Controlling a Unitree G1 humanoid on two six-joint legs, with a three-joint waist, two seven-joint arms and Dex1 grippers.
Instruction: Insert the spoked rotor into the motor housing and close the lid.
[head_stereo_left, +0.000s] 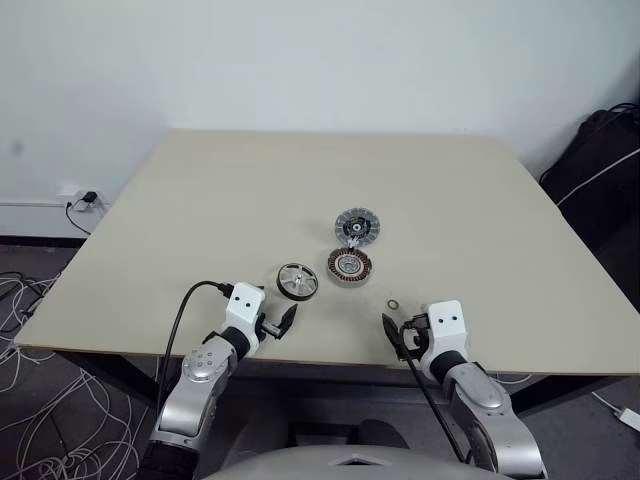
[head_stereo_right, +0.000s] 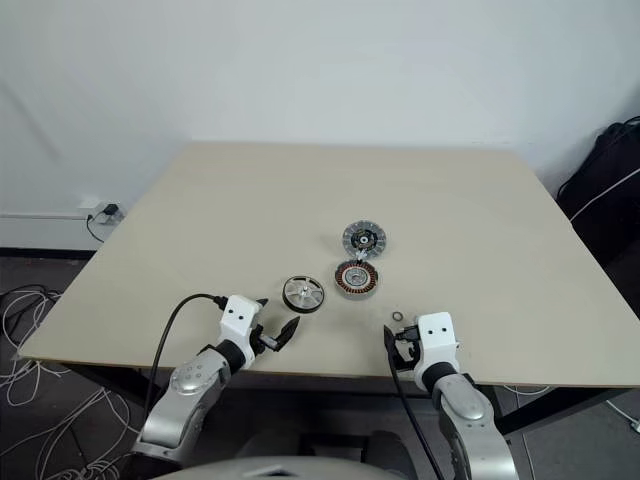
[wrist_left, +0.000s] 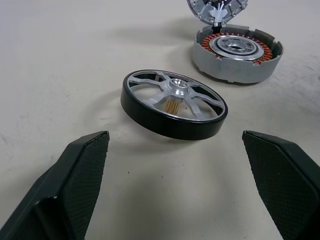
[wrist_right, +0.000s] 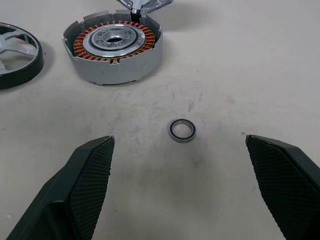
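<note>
I am looking down over a beige tabletop (head_stereo_left: 200, 200) with both of my arms reaching in from the near edge. My left pincer (head_stereo_left: 281, 322) hovers just above the tabletop with its two black fingers (wrist_left: 75, 185) spread wide apart, gripping nothing. Just beyond it lies the spoked rotor (head_stereo_left: 297, 280), a silver wheel with a dark rim, flat on the tabletop; in the left wrist view it sits between and ahead of the fingertips, not touching them. My right pincer (head_stereo_left: 397, 335) also has its fingers (wrist_right: 85, 190) wide apart and empty. A small metal ring (head_stereo_left: 394, 302) lies on the tabletop just ahead of it. The motor housing (head_stereo_left: 349, 265), round with copper-brown windings around a silver centre, sits to the right of the rotor, near but apart from it. The lid (head_stereo_left: 358, 227), a ribbed grey disc, lies just behind the housing on the far side, its edge meeting the housing's rim.
</note>
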